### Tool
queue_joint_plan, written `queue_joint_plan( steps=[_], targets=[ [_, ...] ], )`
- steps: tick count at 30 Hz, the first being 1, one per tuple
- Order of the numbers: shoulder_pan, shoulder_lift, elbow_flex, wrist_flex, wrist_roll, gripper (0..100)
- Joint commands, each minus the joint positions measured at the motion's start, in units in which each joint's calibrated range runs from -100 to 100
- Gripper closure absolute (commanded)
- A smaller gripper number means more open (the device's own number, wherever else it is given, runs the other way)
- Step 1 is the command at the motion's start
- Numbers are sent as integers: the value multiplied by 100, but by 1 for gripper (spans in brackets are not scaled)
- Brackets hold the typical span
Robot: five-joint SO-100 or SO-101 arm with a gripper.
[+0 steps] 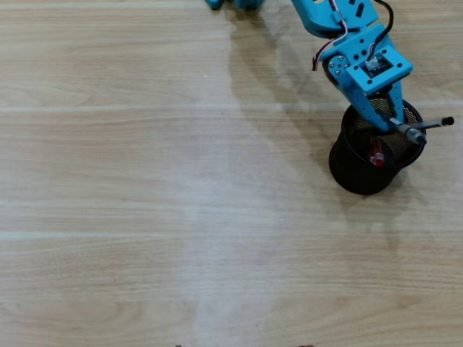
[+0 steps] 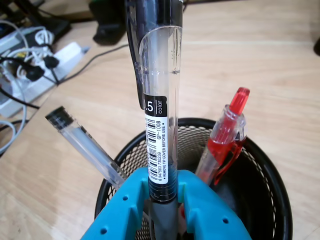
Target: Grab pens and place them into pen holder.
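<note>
The pen (image 2: 159, 125), light, stiff and slick-barrelled, is sitting clamped at its rubber grip in the end effector (image 2: 165, 192), hanging over the pen holder (image 2: 272, 175) at the surface's (image 1: 145, 181) two o'clock.

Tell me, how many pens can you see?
3. A red pen and a clear pen stand in the pen holder. A black-clipped pen is gripped by the end effector above it. More may be hidden inside.

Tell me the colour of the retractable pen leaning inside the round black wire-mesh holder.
Red, seen best in the wrist view.
</note>
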Motion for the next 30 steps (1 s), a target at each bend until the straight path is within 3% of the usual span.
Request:
queue_joint_plan(
  steps=[1,5,18,21,22,27,28,30],
  targets=[
    [-24,-172,-27,-89,18,92],
    [-24,-434,326,-115,18,75],
    [210,-3367,2481,315,80,74],
    [202,-4187,2454,1888,588,74],
    [202,-4466,2155,2919,771,74],
    [178,-4644,987,6366,781,74],
    [73,-4475,444,7646,776,74],
    [0,-4111,-72,8566,771,74]
  ],
)
